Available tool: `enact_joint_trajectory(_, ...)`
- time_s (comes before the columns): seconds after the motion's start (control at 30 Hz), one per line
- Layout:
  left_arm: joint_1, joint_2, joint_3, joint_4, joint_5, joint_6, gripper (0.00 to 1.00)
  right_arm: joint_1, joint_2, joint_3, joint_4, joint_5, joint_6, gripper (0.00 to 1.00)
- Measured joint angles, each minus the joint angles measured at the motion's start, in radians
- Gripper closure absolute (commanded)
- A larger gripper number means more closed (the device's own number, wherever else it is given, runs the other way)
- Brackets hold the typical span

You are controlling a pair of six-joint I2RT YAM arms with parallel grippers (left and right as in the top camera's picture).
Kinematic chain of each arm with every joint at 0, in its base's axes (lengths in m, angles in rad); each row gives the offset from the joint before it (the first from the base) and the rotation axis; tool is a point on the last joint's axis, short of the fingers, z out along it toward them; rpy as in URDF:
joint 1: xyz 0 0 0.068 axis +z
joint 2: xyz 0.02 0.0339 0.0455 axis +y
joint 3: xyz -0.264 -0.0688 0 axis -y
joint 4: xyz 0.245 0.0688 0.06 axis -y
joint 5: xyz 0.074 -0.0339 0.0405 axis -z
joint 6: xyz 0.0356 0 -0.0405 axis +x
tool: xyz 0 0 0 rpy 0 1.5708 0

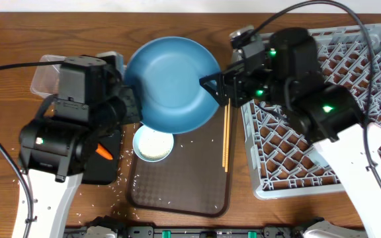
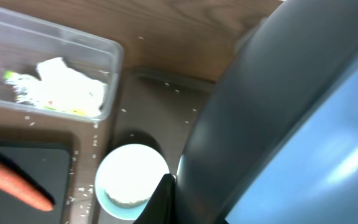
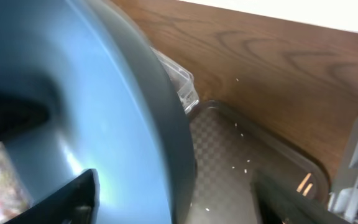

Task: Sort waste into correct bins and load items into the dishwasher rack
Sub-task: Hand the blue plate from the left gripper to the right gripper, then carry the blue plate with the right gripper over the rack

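Observation:
The large blue dish [image 1: 170, 79] hangs tilted above the table between both arms. My left gripper [image 1: 132, 104] is shut on its left rim; in the left wrist view one black finger [image 2: 163, 198] presses against the dish [image 2: 291, 124]. My right gripper [image 1: 218, 88] straddles the right rim with its jaws apart. In the right wrist view the dish [image 3: 73, 93] has one finger [image 3: 67, 199] on its inner face, and the other finger [image 3: 291, 202] stands clear of it. The light blue cup [image 1: 153, 144] holds rice. The dishwasher rack [image 1: 376, 79] stands at the right.
The clear tub [image 2: 104, 56] holds crumpled white paper [image 2: 67, 84] and a wrapper. A carrot piece [image 1: 103, 151] lies on the black tray [image 1: 104, 170]. Chopsticks [image 1: 225, 139] lie on the brown serving tray [image 1: 190, 188]. Rice grains [image 1: 118, 188] are scattered around.

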Motion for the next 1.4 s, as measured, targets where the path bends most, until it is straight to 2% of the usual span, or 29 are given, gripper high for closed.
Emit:
enact_joint_trajectory(0.07, -0.031, 0.0, 0.0, 0.002, 0.001, 0.0, 0.94, 0.013, 0.02, 0.0, 0.004, 0.02, -0.001, 0.61)
enact_joint_trajectory(0.1, -0.04, 0.0, 0.0, 0.003, 0.003, 0.0, 0.94, 0.017, 0.031, 0.0, 0.005, 0.029, 0.01, 0.73)
enact_joint_trajectory(0.2, -0.056, 0.0, 0.0, 0.002, -0.009, 0.0, 0.94, 0.02, 0.045, 0.0, 0.006, 0.035, 0.003, 0.99)
enact_joint_trajectory(0.3, -0.05, 0.002, 0.0, 0.007, -0.021, -0.001, 0.9, 0.017, 0.045, 0.0, 0.006, 0.066, -0.012, 0.99)
enact_joint_trajectory(0.33, -0.052, 0.001, 0.0, 0.007, -0.021, 0.0, 0.83, 0.018, 0.045, 0.0, 0.005, 0.068, -0.015, 0.99)
enact_joint_trajectory(0.4, -0.051, 0.001, 0.0, 0.015, -0.013, 0.005, 0.58, 0.018, 0.045, 0.0, 0.004, 0.072, -0.019, 0.99)
enact_joint_trajectory(0.47, -0.056, 0.001, 0.0, 0.027, -0.005, 0.006, 0.38, 0.014, 0.045, -0.001, 0.0, 0.074, -0.022, 0.99)
enact_joint_trajectory(0.5, -0.057, 0.001, 0.0, 0.03, -0.002, 0.004, 0.2, 0.011, 0.045, -0.001, -0.005, 0.079, -0.023, 0.99)
enact_joint_trajectory(0.53, -0.057, 0.001, 0.0, 0.031, -0.001, 0.002, 0.12, 0.006, 0.045, -0.001, -0.012, 0.091, -0.023, 0.99)
enact_joint_trajectory(0.63, -0.057, 0.001, 0.0, 0.032, 0.0, 0.005, 0.01, -0.019, 0.043, -0.001, -0.048, 0.157, -0.023, 0.99)
enact_joint_trajectory(0.83, -0.057, 0.0, 0.0, 0.035, 0.007, 0.002, 0.02, -0.103, 0.004, -0.002, -0.143, 0.407, -0.018, 0.99)
enact_joint_trajectory(0.97, -0.057, -0.01, 0.0, 0.04, 0.007, 0.002, 0.02, -0.195, -0.044, -0.002, -0.204, 0.676, -0.014, 0.99)
enact_joint_trajectory(1.1, -0.057, -0.029, 0.0, 0.042, 0.007, 0.003, 0.02, -0.287, -0.068, -0.002, -0.206, 0.977, -0.019, 0.99)
enact_joint_trajectory(1.4, -0.057, -0.037, 0.0, 0.042, 0.007, 0.003, 0.02, -0.413, 0.017, -0.002, -0.163, 1.456, -0.135, 0.99)
